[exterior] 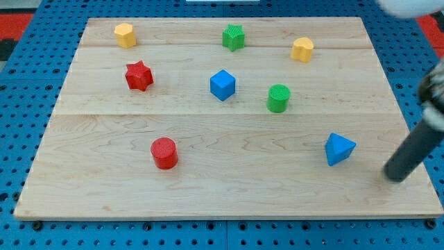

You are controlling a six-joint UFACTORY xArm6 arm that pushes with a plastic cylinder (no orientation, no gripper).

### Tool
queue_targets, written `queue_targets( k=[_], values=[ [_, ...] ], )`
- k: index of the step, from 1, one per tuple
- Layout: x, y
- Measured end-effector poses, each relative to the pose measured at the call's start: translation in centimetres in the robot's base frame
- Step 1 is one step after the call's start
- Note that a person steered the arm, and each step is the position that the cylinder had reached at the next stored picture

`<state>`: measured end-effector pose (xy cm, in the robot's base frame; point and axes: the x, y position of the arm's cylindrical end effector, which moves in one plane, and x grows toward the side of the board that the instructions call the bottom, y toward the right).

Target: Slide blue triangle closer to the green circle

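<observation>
No fingers here; push tip (395, 177), right of blue triangle (339, 148), far-left toward green circle (278, 98), staying centred behind it.

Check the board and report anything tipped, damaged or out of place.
Nothing stands out. All eight blocks sit flat and apart on the board, none broken or stacked. The blue triangle lies toward the view's bottom right of the green circle, and my tip rests to the triangle's right, not touching it.
</observation>
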<state>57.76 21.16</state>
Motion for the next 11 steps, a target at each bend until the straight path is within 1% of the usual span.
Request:
queue_targets(
  k=[1, 2, 3, 4, 5, 6, 7, 8, 9, 10, 11],
  values=[
    [-1.1, -6.0],
    [-6.2, -6.5],
    [-9.5, -5.6],
    [-5.5, -6.8],
    [-5.5, -1.9],
    [-9.7, -1.1],
    [-14.4, -5.2],
    [-17.1, -7.1],
    [-19.2, -7.2],
    [-17.7, -6.3],
    [-15.3, -7.5]
  ],
)
